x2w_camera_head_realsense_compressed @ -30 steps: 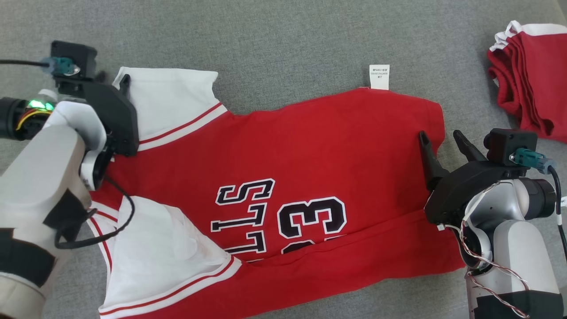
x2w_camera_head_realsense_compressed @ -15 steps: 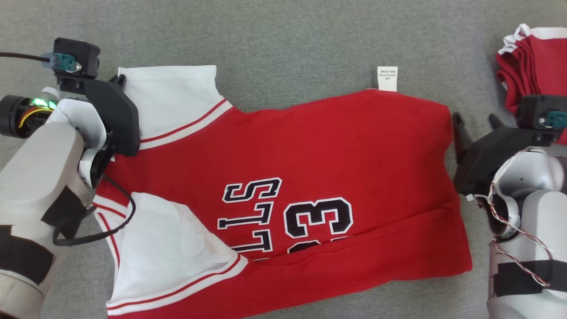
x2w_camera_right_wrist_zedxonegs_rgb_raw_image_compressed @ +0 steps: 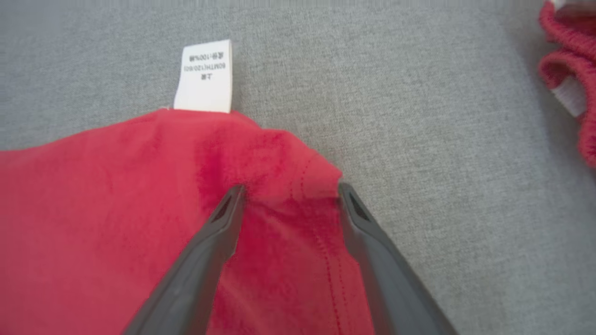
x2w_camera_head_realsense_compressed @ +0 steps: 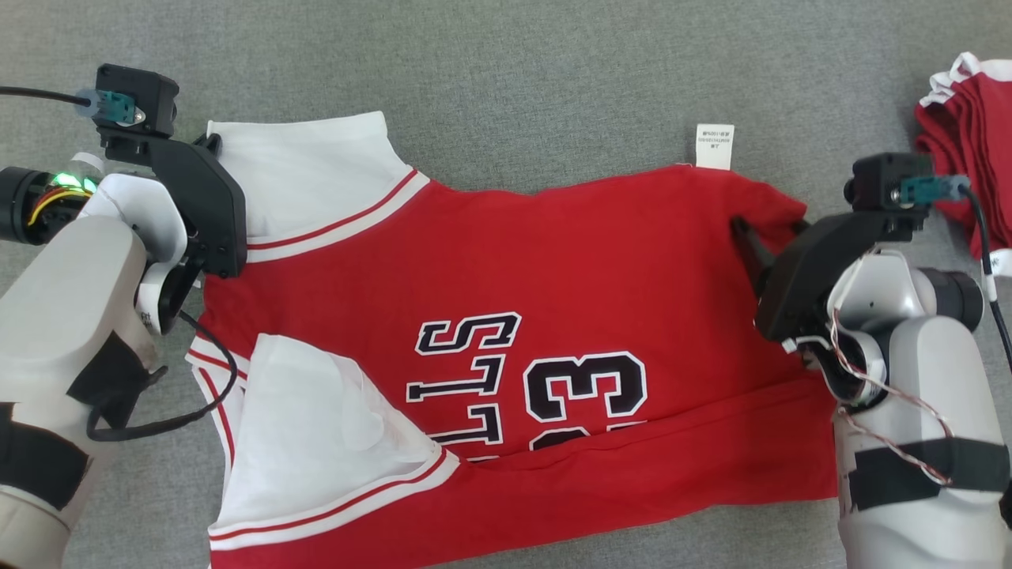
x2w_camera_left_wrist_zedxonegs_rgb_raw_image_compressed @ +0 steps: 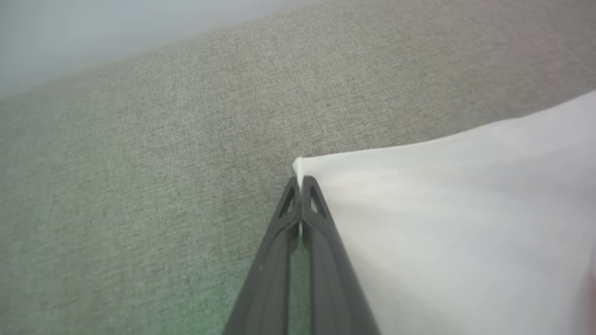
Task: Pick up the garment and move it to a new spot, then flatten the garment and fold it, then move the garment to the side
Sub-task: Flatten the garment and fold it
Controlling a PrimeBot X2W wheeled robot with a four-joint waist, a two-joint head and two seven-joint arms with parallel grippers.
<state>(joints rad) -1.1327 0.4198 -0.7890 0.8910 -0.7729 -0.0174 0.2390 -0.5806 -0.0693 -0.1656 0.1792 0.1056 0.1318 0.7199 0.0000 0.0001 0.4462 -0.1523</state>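
Observation:
The garment is a red jersey with white sleeves and dark lettering, lying on the grey cloth surface with its near side folded over part of the lettering. My left gripper sits at the far corner of the upper white sleeve. In the left wrist view that gripper is shut on the white sleeve's corner. My right gripper is at the jersey's far right corner. In the right wrist view it is open, both fingertips pressing into the bunched red hem, with the white care label just beyond.
A pile of other red and white garments lies at the right edge, also seen as red cloth in the right wrist view. Grey surface stretches beyond the jersey.
My left gripper has shut on the sleeve corner. My right gripper moved up and onto the jersey's far right corner, bunching the hem. The head camera shifted slightly.

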